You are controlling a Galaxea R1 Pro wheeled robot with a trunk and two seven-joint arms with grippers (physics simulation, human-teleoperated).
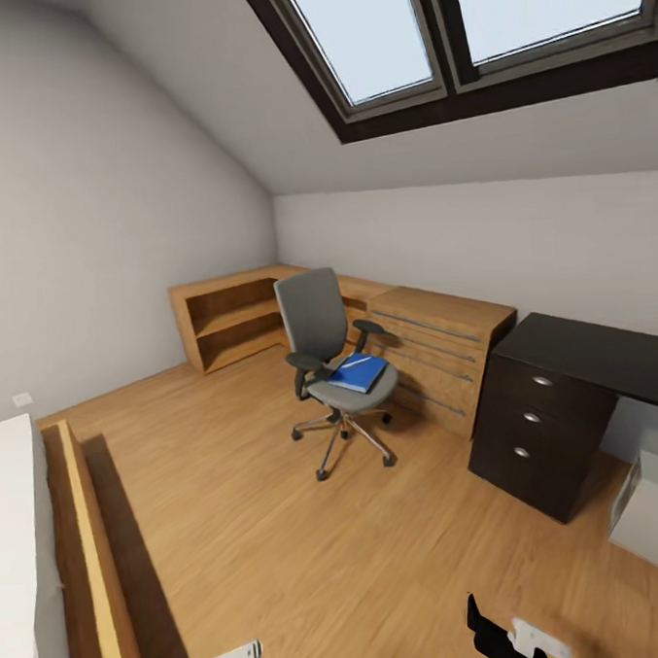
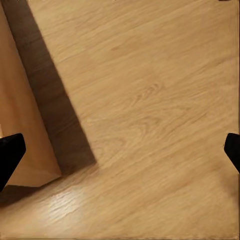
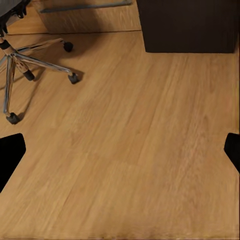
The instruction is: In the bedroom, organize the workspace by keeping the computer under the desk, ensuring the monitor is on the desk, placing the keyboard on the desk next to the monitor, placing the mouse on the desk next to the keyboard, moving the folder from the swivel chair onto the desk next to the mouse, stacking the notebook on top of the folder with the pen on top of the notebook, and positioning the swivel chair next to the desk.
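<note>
Swivel chair (image 1: 333,368) mid-room, blue folder (image 1: 358,373) on its seat, black-topped desk (image 1: 603,353) at 3 o'clock of chair, pale computer (image 1: 656,504) at desk's 5 o'clock, left gripper (image 2: 120,150) spread, right gripper (image 3: 120,150) spread, both over bare wood floor (image 1: 283,536).

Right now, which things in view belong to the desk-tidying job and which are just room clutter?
Job:
- swivel chair
- folder on its seat, a thin pale item lying on it
- desk
- computer, at the desk's right

Not job:
- low wooden shelving
- wooden drawer unit
- bed
- skylight
</note>
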